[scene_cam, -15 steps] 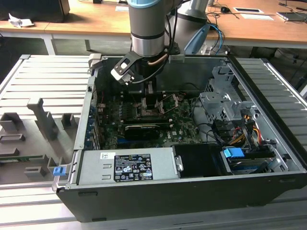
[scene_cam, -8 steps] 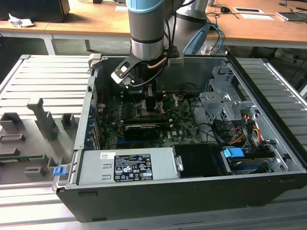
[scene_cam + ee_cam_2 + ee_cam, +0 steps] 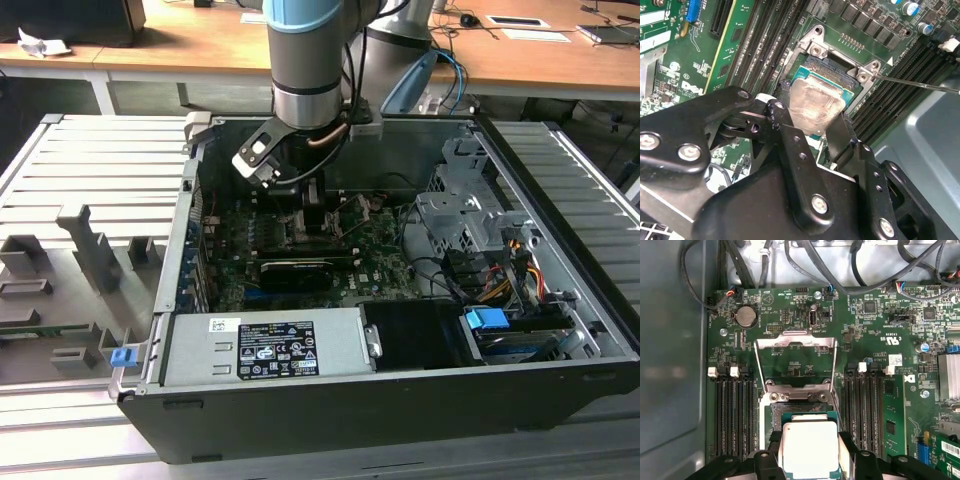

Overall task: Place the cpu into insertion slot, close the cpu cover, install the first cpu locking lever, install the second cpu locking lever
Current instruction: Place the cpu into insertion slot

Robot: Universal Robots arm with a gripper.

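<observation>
Reaches down into the open computer case (image 3: 400,425), gripper (image 3: 310,215) low over the green board (image 3: 875,330). Pinches the chip (image 3: 809,450) by two opposite edges between black fingers (image 3: 837,137), silvery top facing up. Holds it right over the socket (image 3: 790,407), perhaps touching it; hard to tell from these angles. Shows a strip of the socket uncovered on the side away from the gripper. Shows the cover (image 3: 795,341) swung open past that strip, bare board visible through its window. Sits between rows of black memory slots (image 3: 732,415).
</observation>
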